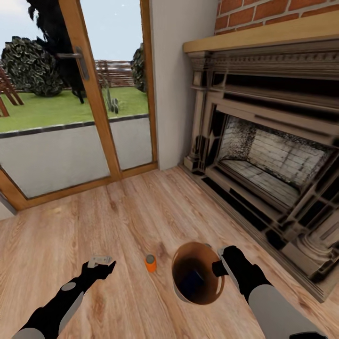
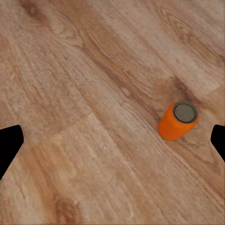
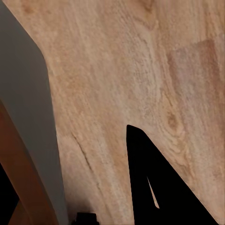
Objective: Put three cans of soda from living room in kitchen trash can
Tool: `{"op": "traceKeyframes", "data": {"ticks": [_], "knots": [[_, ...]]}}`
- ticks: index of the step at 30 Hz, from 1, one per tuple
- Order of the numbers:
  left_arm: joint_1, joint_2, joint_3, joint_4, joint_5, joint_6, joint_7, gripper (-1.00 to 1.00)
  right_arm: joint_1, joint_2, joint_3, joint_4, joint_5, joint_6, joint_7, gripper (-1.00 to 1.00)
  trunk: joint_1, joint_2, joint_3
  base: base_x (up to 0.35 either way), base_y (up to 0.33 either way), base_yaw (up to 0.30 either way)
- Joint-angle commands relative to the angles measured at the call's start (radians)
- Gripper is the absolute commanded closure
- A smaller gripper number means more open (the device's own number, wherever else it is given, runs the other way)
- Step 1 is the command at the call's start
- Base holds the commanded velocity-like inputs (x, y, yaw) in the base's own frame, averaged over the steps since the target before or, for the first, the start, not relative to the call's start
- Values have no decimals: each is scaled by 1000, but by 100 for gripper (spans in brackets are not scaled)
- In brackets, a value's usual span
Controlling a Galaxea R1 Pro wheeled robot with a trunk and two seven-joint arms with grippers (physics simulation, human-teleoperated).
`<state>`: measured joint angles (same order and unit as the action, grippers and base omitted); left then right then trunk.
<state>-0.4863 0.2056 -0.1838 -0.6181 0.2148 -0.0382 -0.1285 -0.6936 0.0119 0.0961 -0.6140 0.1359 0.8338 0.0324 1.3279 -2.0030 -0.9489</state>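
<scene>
Right gripper [image 1: 221, 263] pinching rim of tash can [image 1: 181, 289], held tilted over wood floor [image 1: 141, 212]; something dark inside, unclear. Just beside, apart: one orange can of soda [image 1: 150, 263] upright on floor, between bin and left gripper [image 1: 101, 263], fingers [image 2: 9, 145] spread wide. Beyond: brick fireplace [image 1: 268, 160], glass patio door [image 1: 70, 117]
</scene>
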Motion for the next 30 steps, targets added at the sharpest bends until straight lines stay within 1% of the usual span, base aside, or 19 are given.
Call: {"op": "traceKeyframes", "data": {"ticks": [1,10,13,18,23,26,30], "knots": [[0,0,0,0,0,0,0,-100,0,0,0,0,-20,-1,3,100,0,0,0,125,276,-25],[0,0,0,0,0,-1,0,-100,0,2,-1,0,-22,-2,3,100,0,0,0,33,70,-5],[0,0,1,0,0,0,0,-100,0,5,-1,0,-22,-2,3,100,0,0,1,3,167,-72],[0,0,0,0,0,1,0,-100,1,7,-1,0,-22,-2,3,100,0,0,4,62,234,-164],[0,0,0,0,0,1,0,-100,2,8,0,-1,-22,-2,3,100,0,0,9,173,226,-200],[0,0,0,0,0,1,0,-100,2,8,0,-1,-22,-2,3,100,0,0,11,207,142,-186],[0,0,0,1,-1,1,4,-100,2,8,0,-1,-22,-2,3,100,0,0,12,191,49,-72]]}}
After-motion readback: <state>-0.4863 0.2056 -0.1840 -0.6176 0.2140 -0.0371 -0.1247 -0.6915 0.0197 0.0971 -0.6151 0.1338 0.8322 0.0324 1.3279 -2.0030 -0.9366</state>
